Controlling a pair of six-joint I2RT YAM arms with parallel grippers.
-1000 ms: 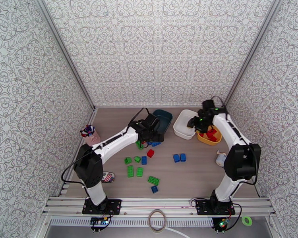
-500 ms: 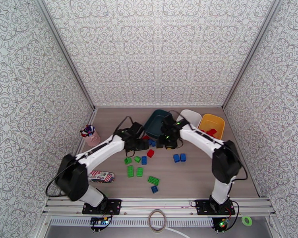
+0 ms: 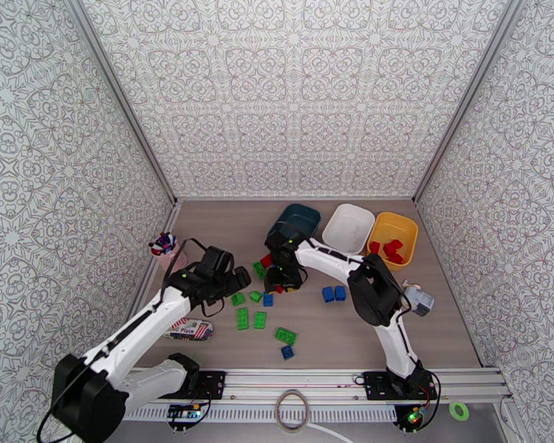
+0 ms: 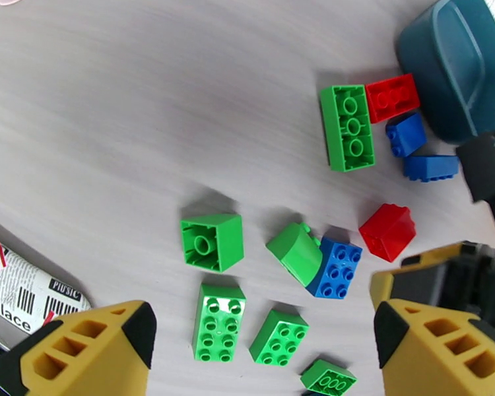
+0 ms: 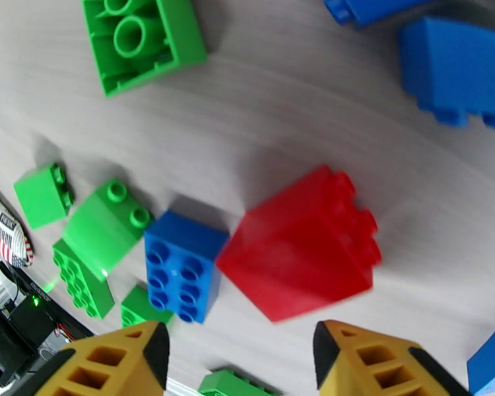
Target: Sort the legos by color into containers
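The dark teal bin (image 4: 455, 67) runs off the left wrist view's top edge, the printed pouch (image 4: 23, 285) is cut by its left edge, and the right wrist view's red brick (image 5: 300, 242) is blurred.

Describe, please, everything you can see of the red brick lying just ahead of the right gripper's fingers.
The red brick is a small, squarish block of glossy plastic with round studs on one face. It lies tipped on its side on the wood-grain table, with its studs pointing sideways. A blue brick, studs up, sits close against one corner; whether they touch is unclear. The right gripper hangs open just short of it and is not holding it.
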